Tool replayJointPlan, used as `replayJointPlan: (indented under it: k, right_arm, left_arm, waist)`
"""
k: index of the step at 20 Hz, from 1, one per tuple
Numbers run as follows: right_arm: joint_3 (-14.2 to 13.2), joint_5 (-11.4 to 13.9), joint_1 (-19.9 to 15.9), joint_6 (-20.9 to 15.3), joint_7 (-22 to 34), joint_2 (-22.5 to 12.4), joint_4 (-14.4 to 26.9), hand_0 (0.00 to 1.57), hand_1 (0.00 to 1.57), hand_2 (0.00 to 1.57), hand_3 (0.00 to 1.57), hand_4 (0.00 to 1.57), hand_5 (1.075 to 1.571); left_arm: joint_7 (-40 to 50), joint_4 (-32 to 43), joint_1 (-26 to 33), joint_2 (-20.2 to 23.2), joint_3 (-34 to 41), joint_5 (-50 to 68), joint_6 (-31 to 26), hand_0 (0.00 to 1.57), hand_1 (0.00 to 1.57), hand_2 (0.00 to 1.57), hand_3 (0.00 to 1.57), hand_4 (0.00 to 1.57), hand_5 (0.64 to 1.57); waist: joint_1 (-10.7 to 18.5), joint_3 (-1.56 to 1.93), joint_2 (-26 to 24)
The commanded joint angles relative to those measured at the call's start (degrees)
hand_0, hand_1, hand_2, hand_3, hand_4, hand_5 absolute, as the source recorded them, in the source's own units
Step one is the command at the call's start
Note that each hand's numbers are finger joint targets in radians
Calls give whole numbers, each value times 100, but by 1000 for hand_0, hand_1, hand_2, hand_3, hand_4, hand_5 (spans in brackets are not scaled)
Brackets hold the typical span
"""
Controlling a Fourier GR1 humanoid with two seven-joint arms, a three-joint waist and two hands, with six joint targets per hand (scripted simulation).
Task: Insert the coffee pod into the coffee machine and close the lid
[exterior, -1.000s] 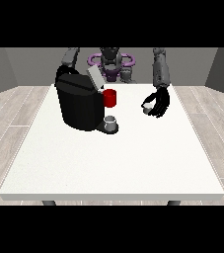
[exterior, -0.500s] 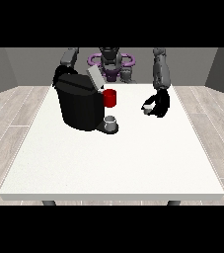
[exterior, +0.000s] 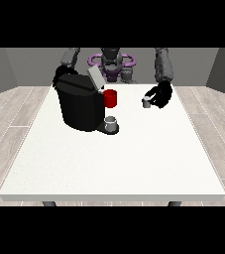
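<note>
Front view: a large white rectangular worktop (exterior: 114, 158) fills the middle of the view, with the robot behind its far edge and pale wood-plank floor on both sides.

On the far-left part of the worktop stands a bulky black coffee machine (exterior: 79, 106). Its grey lid (exterior: 95, 78) is raised and tilted up and back at the machine's top right corner, so the lid is not closed. A red cylindrical part (exterior: 111, 98) sits at the machine's front right side, just under the raised lid. Below it, on the machine's low black base, stands a small grey cup (exterior: 111, 122).

The small grey coffee pod (exterior: 146, 102) is to the right of the machine, well apart from it, at the black hand at the view's right (exterior: 160, 94). That hand is lowered over the far right part of the worktop, its fingers curled around the pod's right side, so the pod is held in them; whether the pod rests on the worktop or is just above it cannot be told. The grey forearm above the hand runs up to the robot's shoulder.

The hand at the view's left (exterior: 60, 73) shows only as a dark shape behind the top left corner of the machine, and how its fingers lie cannot be told.
</note>
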Motion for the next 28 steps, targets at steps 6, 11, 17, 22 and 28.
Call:
replayJointPlan:
  k: [6,11,17,22,28]
  right_arm:
    - [-178,-110,-269,138,-104,-129,565,0,0,0,0,468,1571]
    - [-51,9,-180,8,-496,120,833,0,0,0,0,468,1571]
    - [-39,-146,-412,211,98,-86,295,0,0,0,0,496,1571]
    - [-56,-176,-681,199,-120,-67,504,0,0,0,0,521,1571]
    - [351,97,-496,80,139,85,65,0,0,0,0,506,1571]
  left_arm:
    - [343,-431,-779,-79,-124,-40,-813,1235,1235,1323,1291,571,1571]
    - [501,-595,-1132,42,25,80,-1264,1253,1253,1328,1281,537,1571]
    - [370,-494,-1294,377,227,-30,-1100,1256,1256,1327,1277,536,1571]
    - [1118,-554,-1958,62,400,91,-1116,1272,1272,1307,1244,512,1571]
    - [1280,-374,-2223,225,470,-19,-1099,1260,1260,1318,1258,490,1571]
  waist:
    - [62,-1,-259]
    - [108,-1,-279]
    - [-293,-4,-117]
    - [-399,-1,52]
    - [-780,-3,34]
